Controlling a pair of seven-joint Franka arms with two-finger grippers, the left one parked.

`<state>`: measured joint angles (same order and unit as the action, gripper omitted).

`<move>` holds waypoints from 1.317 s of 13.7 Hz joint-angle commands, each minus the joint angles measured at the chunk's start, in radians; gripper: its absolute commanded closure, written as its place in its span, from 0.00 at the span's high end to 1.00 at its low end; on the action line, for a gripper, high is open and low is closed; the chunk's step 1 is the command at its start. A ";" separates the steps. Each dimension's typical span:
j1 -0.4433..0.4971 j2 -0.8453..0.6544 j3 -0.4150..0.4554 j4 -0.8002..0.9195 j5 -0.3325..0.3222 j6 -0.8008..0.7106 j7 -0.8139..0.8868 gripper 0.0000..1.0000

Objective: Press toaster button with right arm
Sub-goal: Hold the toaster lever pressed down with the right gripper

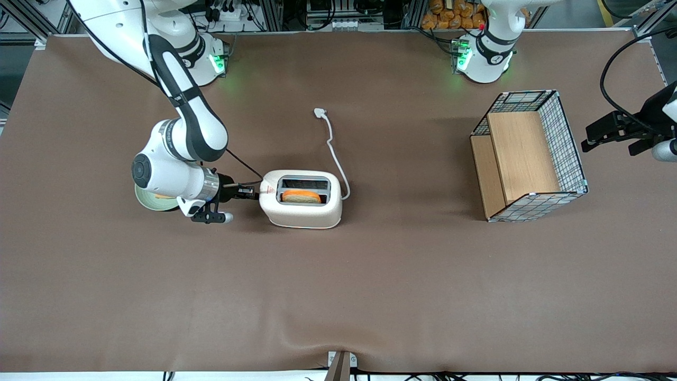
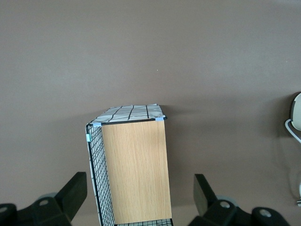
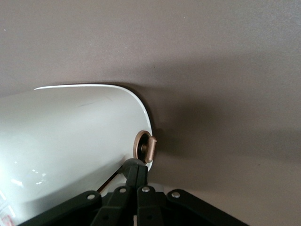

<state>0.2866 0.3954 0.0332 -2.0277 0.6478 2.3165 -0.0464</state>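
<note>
The white toaster point(image 1: 302, 203) lies on the brown table with an orange-brown slice point(image 1: 301, 197) in its slot; its rounded shell point(image 3: 70, 141) fills much of the right wrist view. The right arm point(image 1: 180, 143) reaches in low from the working arm's end. Its black gripper point(image 1: 253, 193) is shut, with the two fingers pressed together and nothing between them. The fingertips point(image 3: 137, 167) rest against the toaster's narrow end face, on a small grey rounded knob point(image 3: 124, 165), the toaster button, which they mostly cover. From the front the gripper hides the button.
A brown round dial point(image 3: 146, 147) sits on the same end face beside the fingertips. The white cord point(image 1: 333, 151) trails away from the front camera. A green-rimmed dish point(image 1: 151, 203) lies under the wrist. A wire basket with wooden boards point(image 1: 529, 156) point(image 2: 134, 169) stands toward the parked arm's end.
</note>
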 commanded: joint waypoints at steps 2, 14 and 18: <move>0.040 0.057 0.002 -0.006 0.059 0.058 -0.047 0.00; 0.036 0.066 0.002 -0.006 0.076 0.058 -0.078 0.00; 0.037 0.066 0.002 -0.006 0.076 0.058 -0.078 0.00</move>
<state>0.2868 0.3998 0.0282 -2.0289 0.6720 2.3168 -0.0737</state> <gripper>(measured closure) 0.991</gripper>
